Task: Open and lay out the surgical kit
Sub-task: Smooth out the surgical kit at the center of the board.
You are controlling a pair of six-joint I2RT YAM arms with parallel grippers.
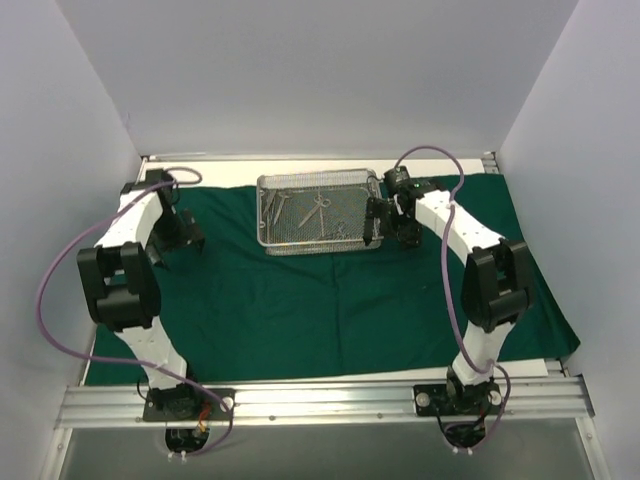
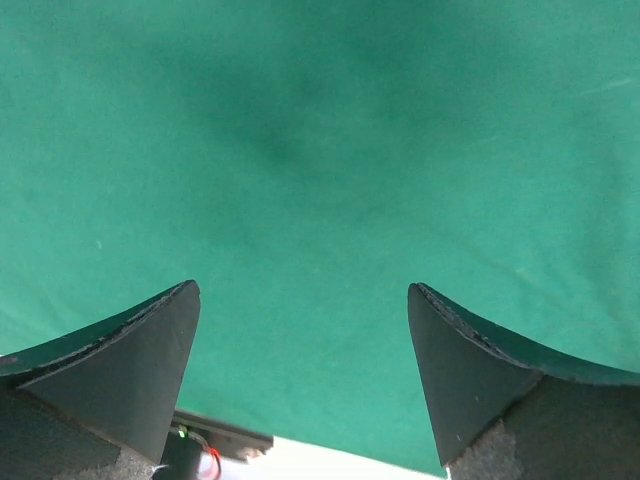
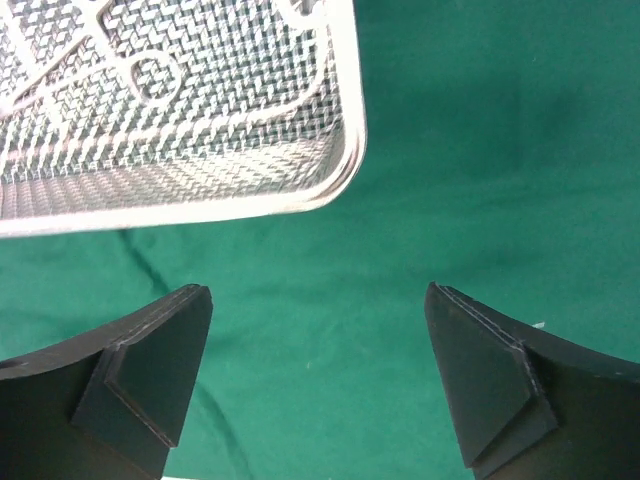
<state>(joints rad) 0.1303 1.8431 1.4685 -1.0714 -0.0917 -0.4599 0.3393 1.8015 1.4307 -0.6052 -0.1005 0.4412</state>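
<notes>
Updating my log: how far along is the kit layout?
Done: drape spread flat, mesh tray on it. In hand: nothing; right fingers open beside the tray, left fingers open over bare drape. To do: scissors and other instruments lie in the tray, not laid out.

Dark green cloth (image 1: 330, 310), unfolded and spread flat over most of the table, with faint crease lines running across it. A shallow rectangular tray (image 1: 320, 247) of silver wire mesh stands upright on the far middle part of the cloth, its long sides running left to right and turned slightly askew. Inside it lie thin steel instruments: a pair of scissors (image 1: 318, 207) near the centre, others toward the left end and right of centre.
</notes>
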